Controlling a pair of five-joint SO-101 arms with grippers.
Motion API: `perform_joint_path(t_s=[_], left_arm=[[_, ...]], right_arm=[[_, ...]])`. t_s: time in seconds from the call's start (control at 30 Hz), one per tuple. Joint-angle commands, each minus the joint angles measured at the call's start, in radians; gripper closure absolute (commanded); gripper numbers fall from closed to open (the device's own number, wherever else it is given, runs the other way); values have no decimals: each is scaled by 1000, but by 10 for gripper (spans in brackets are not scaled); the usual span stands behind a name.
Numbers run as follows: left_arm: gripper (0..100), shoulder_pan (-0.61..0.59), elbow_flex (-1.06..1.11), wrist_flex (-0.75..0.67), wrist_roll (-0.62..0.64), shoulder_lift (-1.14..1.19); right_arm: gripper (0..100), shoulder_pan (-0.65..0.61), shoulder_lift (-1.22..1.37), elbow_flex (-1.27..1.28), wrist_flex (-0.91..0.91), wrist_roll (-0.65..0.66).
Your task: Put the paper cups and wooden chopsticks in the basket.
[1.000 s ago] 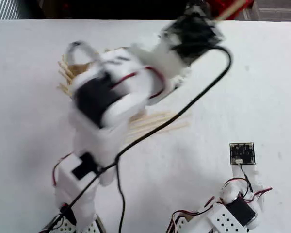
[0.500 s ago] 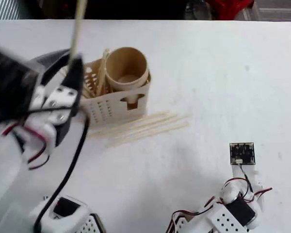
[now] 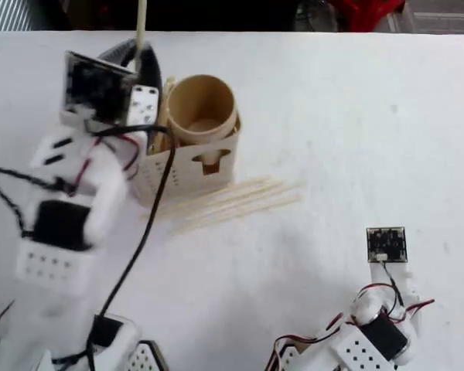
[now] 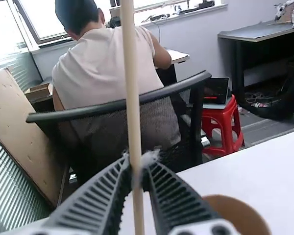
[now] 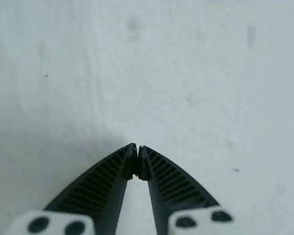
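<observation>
high view, nearest first: right arm folded low at five o'clock, and its wrist view has the right gripper (image 5: 137,160) clenched on nothing, over the table (image 5: 196,68). next out, loose chopsticks (image 3: 232,199) bundled flat on the table, five o'clock of the basket (image 3: 187,166). paper cup (image 3: 203,108) sits in the basket. left gripper (image 3: 139,73), at nine o'clock of the cup, pinches a single chopstick (image 3: 141,23) upright.
</observation>
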Motion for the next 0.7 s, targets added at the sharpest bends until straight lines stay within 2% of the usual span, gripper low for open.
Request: perform_joint_path(t_s=[0.0,0.17,0.27,0.37,0.5,0.67], left_arm=[[978,-22,195,-184,11,-19],[974,-44,296,-235,11,-19],[919,-54,310,-222,11,-25],[860,-62,293,-180,11,-30],[867,-68,241,-112,11,-62],[868,-47,117,52,11,-133]], right_arm=[[981,4,-15,8,7,3],[981,4,-15,8,7,3],[981,4,-15,8,7,3],[981,4,-15,8,7,3],[981,4,-15,8,7,3],[981,4,-15,8,7,2]])
